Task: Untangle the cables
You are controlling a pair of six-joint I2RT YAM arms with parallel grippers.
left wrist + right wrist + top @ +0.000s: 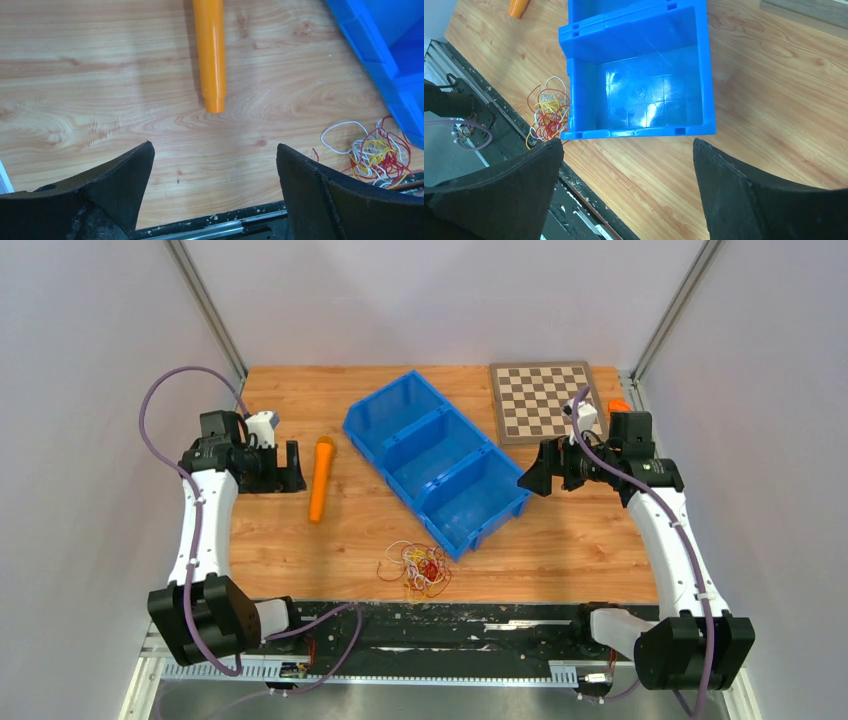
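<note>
- You had the cables (415, 567), a small tangle of white, red, yellow and orange wire, lying on the wooden table (580, 540) near its front edge.
- The tangle sat just beside the near corner of a blue bin (490, 523), which had three compartments and stood at a slant.
- Your left gripper (214, 147) hung above the table on the left side, jaws apart and holding nothing. The tangle lay off to its right.
- Your right gripper (627, 141) hung by the right side of the bin's near end, jaws likewise apart and holding nothing.
- An orange stick (321, 478) lay between the left gripper and the bin, apart from the tangle.
- A chessboard (545, 400) lay at the far right of the table.
</note>
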